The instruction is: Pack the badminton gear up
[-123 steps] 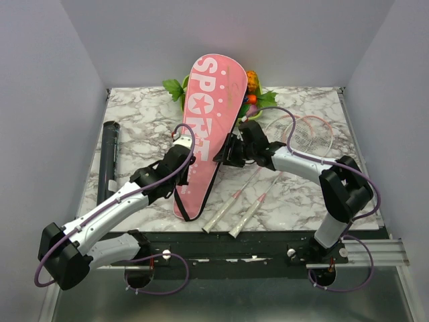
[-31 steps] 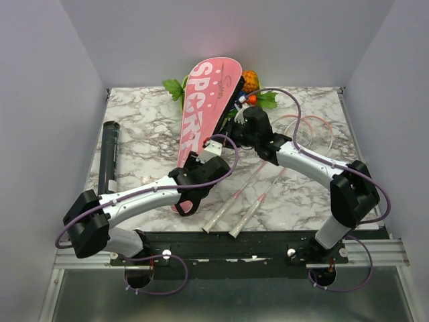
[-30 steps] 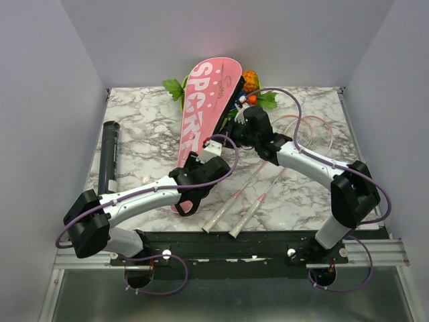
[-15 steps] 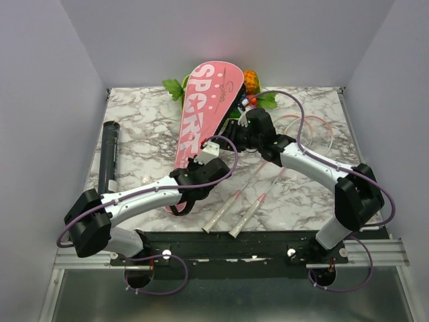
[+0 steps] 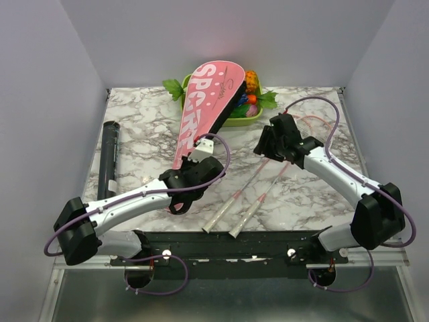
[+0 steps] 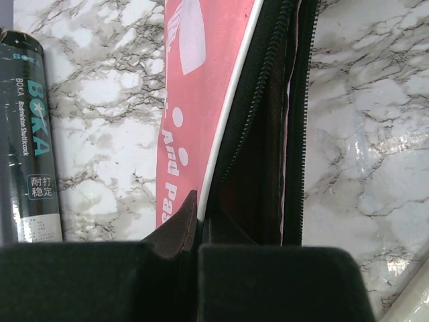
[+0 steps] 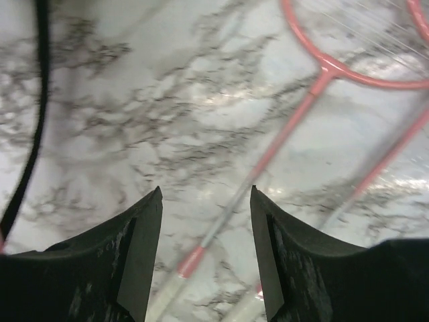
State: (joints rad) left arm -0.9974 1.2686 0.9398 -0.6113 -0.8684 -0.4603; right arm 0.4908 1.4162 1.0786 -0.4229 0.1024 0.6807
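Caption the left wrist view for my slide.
Left pincer pinches the unzipped edge of the pink bag, a black tube lying beside it on the marble table.

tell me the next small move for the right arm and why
Probably lower the right gripper onto the racket shaft below and close: it hangs open over that shaft, while the left gripper grips the edge of the unzipped bag.

From above, the left arm [image 5: 131, 200] hides the lower end of the bag [image 5: 206, 100], which covers most of the tray [image 5: 242, 121]. The blurred right wrist view crops the heads of the rackets [image 7: 295, 115].
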